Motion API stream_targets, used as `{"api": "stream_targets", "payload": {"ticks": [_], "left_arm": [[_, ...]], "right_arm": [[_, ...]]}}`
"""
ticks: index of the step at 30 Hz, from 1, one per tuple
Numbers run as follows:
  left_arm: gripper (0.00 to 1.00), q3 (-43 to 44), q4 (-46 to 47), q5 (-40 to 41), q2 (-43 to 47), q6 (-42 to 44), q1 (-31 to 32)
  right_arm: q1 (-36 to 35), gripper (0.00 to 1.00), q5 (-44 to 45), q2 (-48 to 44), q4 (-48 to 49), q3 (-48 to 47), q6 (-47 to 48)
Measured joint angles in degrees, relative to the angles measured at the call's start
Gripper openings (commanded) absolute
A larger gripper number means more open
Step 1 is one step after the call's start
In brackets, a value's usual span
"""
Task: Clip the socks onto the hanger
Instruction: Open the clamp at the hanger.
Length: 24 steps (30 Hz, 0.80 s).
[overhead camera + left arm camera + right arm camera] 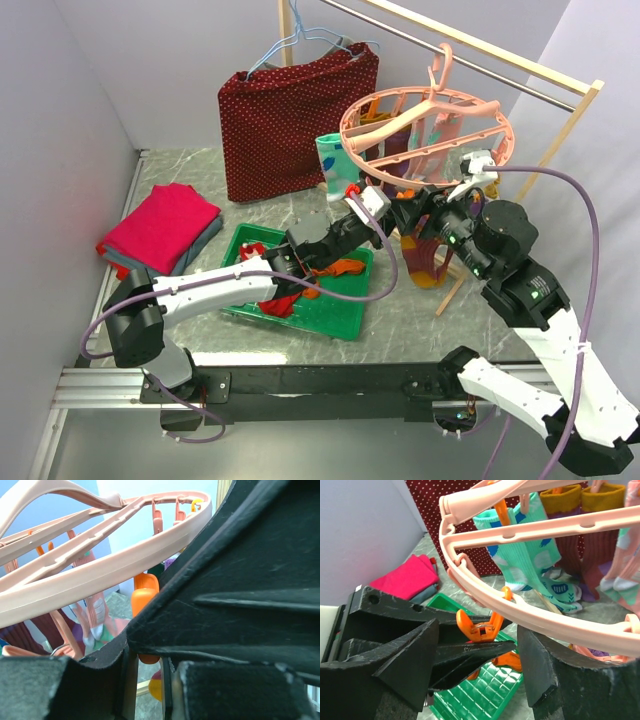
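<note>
The salmon-pink plastic round hanger [555, 625] hangs by its hook from the grey metal rail [500, 73]. Several socks are already pegged beneath it, a teal patterned sock [530, 555] among them. More small socks [345, 267] lie in the green plastic tray [330, 312] on the surface below. The coming move turns on one orange plastic peg [481, 629] dangling from the hanger's near rim, its long axis upright. The right end effector [479, 637] is spread, one finger on either side of that peg and apart from it. The left end effector [148, 662] reaches in from the left across the peg's middle, its fingers nearly together. Orange shows in the slit, but I cannot tell whether they pinch the peg, a sock or nothing. Both arms are at the peg, and the right looks better placed to squeeze it
</note>
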State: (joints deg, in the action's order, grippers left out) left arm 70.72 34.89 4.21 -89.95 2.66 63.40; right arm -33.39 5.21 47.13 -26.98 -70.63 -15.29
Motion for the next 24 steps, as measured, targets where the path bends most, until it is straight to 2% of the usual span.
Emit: {"api": "stream_targets", "payload": {"ticks": [14,20,22,24], "left_arm": [[0.06,0.57,-0.04,1.64,0.00,1.18,0.24],[0.06,1.20,-0.24,2.08,-0.11,1.27,0.66],[0.08,1.27,-0.22,2.23,-0.22,1.27,0.72],[0.14,1.27,-0.20,2.40,-0.22,1.25,0.72]], "right_arm": [[0.00,0.54,1.99,1.27,2.89,0.59,-0.37],[-0.04,0.38,1.60,1.53,4.09,0.59,-1.18],[-0.07,0.29,1.79,1.51,4.07,0.59,-1.29],[-0.07,0.21,2.36,1.46,4.20,0.59,-1.46]]}}
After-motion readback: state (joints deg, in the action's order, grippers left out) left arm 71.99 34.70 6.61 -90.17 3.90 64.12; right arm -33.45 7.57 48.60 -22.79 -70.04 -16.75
